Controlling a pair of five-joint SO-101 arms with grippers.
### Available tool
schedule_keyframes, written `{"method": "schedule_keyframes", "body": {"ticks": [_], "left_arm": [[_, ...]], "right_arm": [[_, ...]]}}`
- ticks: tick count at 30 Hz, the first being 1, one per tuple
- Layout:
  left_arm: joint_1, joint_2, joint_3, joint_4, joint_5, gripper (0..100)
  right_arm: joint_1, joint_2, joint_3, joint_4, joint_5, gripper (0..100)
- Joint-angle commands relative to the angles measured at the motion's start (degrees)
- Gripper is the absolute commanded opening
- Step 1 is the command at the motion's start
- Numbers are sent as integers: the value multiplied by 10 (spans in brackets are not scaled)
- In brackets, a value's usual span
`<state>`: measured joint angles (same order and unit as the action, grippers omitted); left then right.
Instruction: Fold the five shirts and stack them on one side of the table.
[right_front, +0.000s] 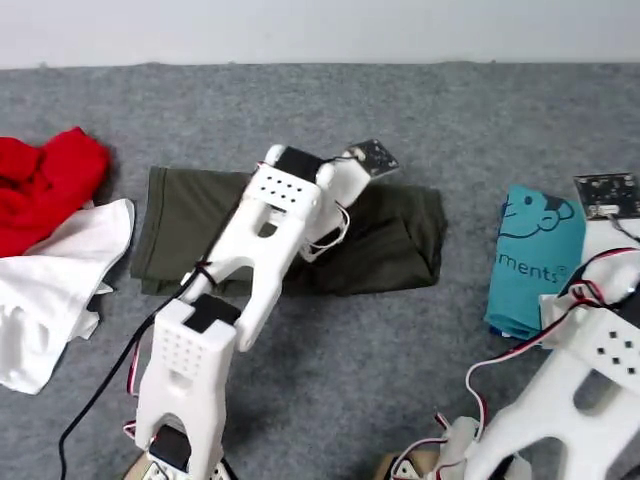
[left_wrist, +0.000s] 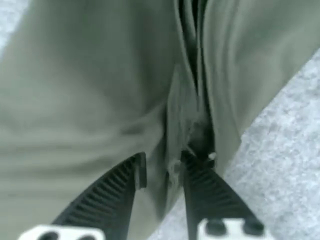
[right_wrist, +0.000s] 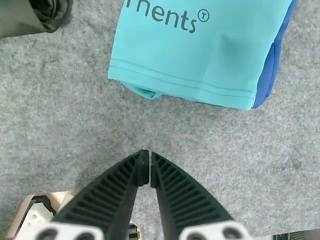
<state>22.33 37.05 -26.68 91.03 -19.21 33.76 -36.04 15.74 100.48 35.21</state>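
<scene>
**Olive shirt (right_front: 400, 238) to be caught cleanly at its crease**

Olive cloth is spread lengthways across the middle of the grey table (right_front: 400, 345), already doubled along its length but not yet brought down to a compact packet. The left gripper (left_wrist: 162, 167) is lowered onto it, its jaws standing a little apart and astride a raised ridge of fabric near the garment's edge; nothing is clamped yet, as far as can be judged. The right gripper (right_wrist: 146, 167) is closed on nothing and is held above bare table just beside the teal shirt (right_wrist: 200, 55), which is folded and laid on top of a blue shirt (right_wrist: 270, 75) at the right side.

For the step in hand, all layers of the ridge should be taken between the jaws, not the top layer alone, or the fold is likely to be dragged open. The cloth is best lifted only enough to clear itself and carried over in one line, so that edges are matched. Two shirts appear finished; the red shirt (right_front: 45, 185) and white shirt (right_front: 60, 285) are heaped unfolded at the left.
</scene>
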Motion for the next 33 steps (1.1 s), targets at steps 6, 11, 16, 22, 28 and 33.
{"method": "schedule_keyframes", "body": {"ticks": [6, 11, 16, 22, 28, 33], "left_arm": [[76, -26, -12, 24, -3, 47], [94, -53, -8, 29, -4, 32], [91, -30, -7, 25, -4, 32], [36, 30, -12, -33, -8, 32], [-27, 35, -27, -64, -22, 33], [-53, 40, -87, -41, -39, 33]], "right_arm": [[8, -15, -3, 15, 5, 9], [8, -15, -3, 15, 4, 9], [8, -15, -3, 15, 4, 9], [8, -15, -3, 15, 4, 9], [7, -15, -3, 15, 4, 9], [6, -15, -3, 15, 4, 9]]}}
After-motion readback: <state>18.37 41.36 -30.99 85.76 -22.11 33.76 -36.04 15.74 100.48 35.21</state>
